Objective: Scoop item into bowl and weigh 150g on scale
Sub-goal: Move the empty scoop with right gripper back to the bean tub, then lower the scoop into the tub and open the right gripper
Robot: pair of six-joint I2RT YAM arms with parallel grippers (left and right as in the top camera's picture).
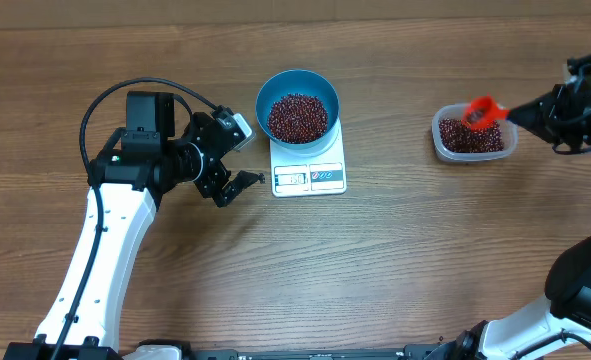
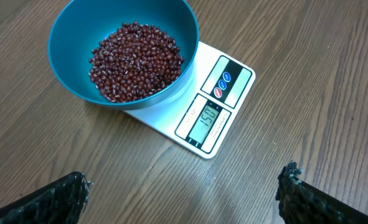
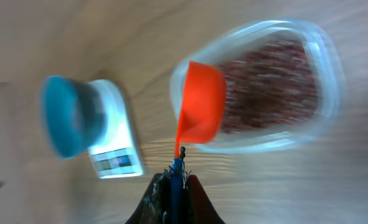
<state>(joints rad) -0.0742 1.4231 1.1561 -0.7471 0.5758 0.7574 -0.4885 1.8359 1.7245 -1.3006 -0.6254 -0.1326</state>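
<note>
The blue bowl [image 1: 275, 90] stands on the white scale [image 1: 310, 160] near the middle of the wooden table [image 1: 395, 250]. It covers the rear part of the platform. The front strip, with the display [image 2: 207, 118] and buttons, is exposed, and the display shows the digits 150. The bowl holds a mound of dark red-brown beans [image 1: 297, 117] that covers its floor and lies well below the rim. Well to the right of the scale sits a clear plastic tub [image 1: 510, 140], also partly filled with the same beans. An orange-red scoop [image 1: 485, 110] is tilted over the tub's near-left corner; the wrist view is blurred, so what the scoop contains cannot be told. The right gripper [image 1: 535, 108] is clamped tight on the scoop's handle, reaching in from the table's right edge. The left gripper [image 1: 243, 153] lies just left of the scale, apart from it, with its fingers spread wide and nothing between them, pointing toward the scale and bowl.
</note>
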